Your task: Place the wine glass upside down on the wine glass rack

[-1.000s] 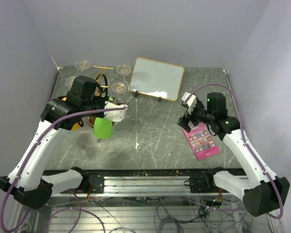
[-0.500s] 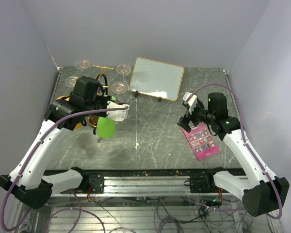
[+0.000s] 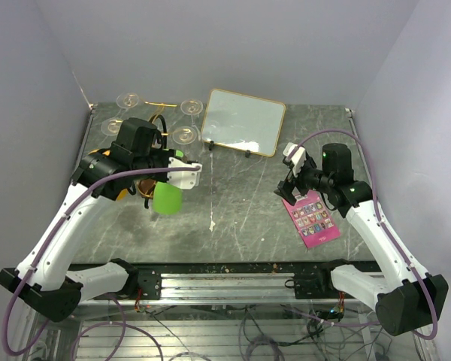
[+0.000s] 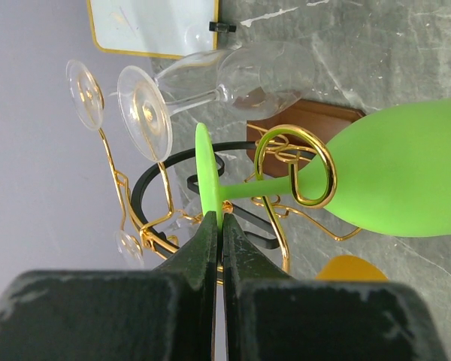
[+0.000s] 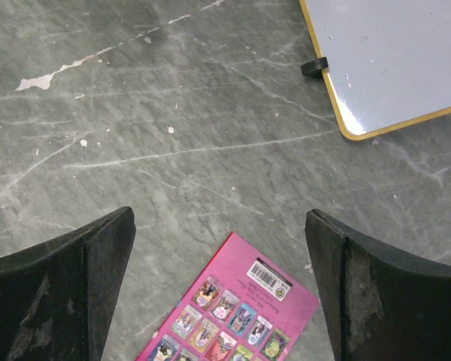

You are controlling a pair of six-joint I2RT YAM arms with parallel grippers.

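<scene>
In the left wrist view the green wine glass (image 4: 406, 173) runs off the right edge, so its rim is out of sight, and the lower part of its foot is buried between the fingers of the left gripper (image 4: 219, 226). The wine glass rack (image 4: 297, 169) shows only a corner of its brown base (image 4: 308, 120); the rest sits behind a clear glass (image 4: 240, 75) and the green bowl. An orange object (image 4: 349, 268) is half hidden by the gripper's body, with too little showing to name it. From above, the left arm (image 3: 68, 226) covers most of the rack. The white board (image 4: 154, 26) is clipped by the top edge, and the pink card (image 5: 233, 316) by the bottom edge of the right wrist view
</scene>
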